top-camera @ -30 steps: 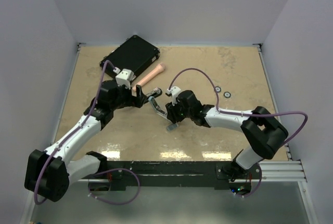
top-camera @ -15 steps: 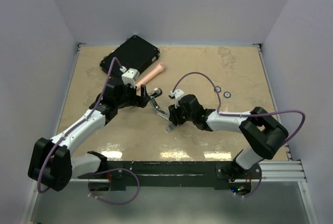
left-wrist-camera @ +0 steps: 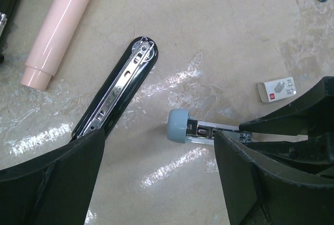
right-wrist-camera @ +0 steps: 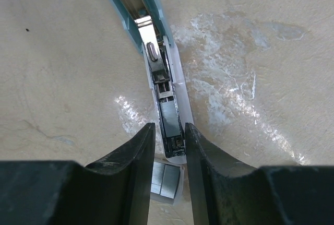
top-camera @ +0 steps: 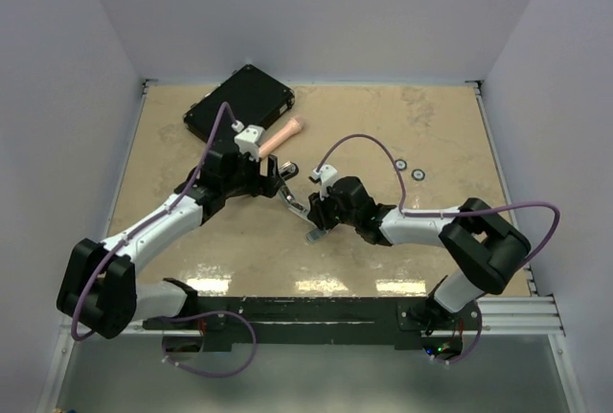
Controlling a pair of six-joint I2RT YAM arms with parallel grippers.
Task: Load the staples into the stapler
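The stapler [top-camera: 292, 193] lies opened out on the table between both arms. Its black base with a metal strip [left-wrist-camera: 117, 92] points away. Its grey-blue capped magazine [left-wrist-camera: 180, 126] runs toward my right gripper. A grey ribbed strip of staples [right-wrist-camera: 169, 119] lies inside the magazine channel [right-wrist-camera: 156, 63]. More grey staple blocks [right-wrist-camera: 166, 180] rest on a white card just beyond the channel's end. My right gripper [right-wrist-camera: 167, 128] straddles that end with narrow open jaws, and whether its fingers touch the magazine is unclear. My left gripper [left-wrist-camera: 156, 141] stands wide open over bare table between base and magazine.
A pink cylinder [top-camera: 276, 137] and a black case [top-camera: 239, 102] lie at the back left. Two small black rings [top-camera: 409, 170] sit to the right. A small white box with a red mark [left-wrist-camera: 277, 89] lies near the magazine.
My left arm has reached further right toward the stapler. The right gripper's jaws have narrowed around the magazine's end.
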